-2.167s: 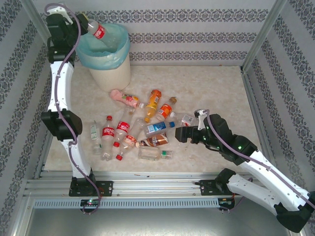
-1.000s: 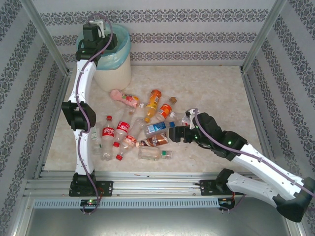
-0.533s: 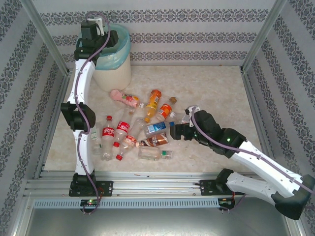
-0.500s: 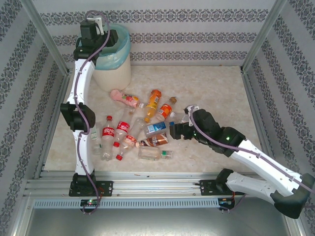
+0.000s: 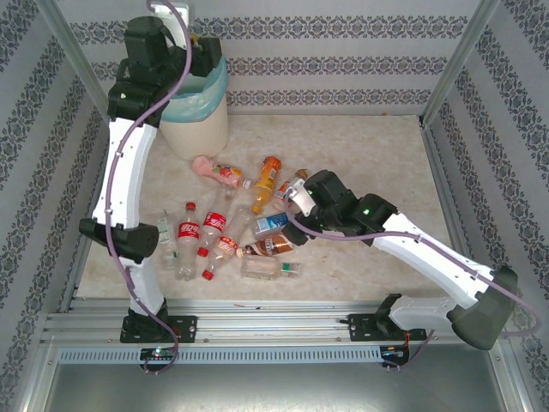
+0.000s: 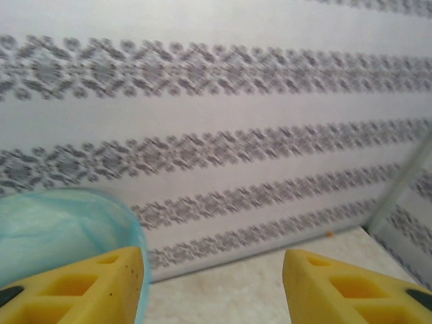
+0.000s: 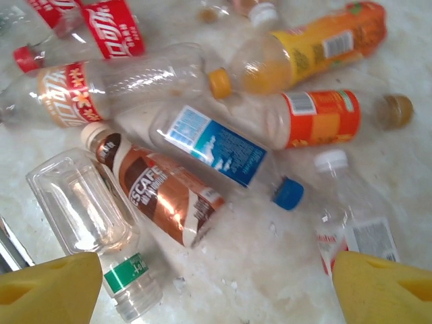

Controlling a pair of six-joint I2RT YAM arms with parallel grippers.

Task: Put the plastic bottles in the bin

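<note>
Round cream-white waste bin with turquoise liner (image 5: 199, 129) stands far left. Your left gripper (image 6: 210, 273) hangs by its rim, fingers apart, empty. Plastic bottles (image 5: 232, 225) lie heaped on the pale tabletop (image 5: 369, 154). Right gripper (image 7: 216, 273) hovers over them, spread wide, empty. Blue-labelled clear bottle (image 7: 214, 145): probably light, thin-walled, slippery. Take it across the label.

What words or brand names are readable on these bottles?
"ESCAFE": brown bottle, start of the word cut off.
Red-labelled bottles: white script, too blurred to read.
Blue-labelled bottle and orange bottles: print too small to read.
</note>
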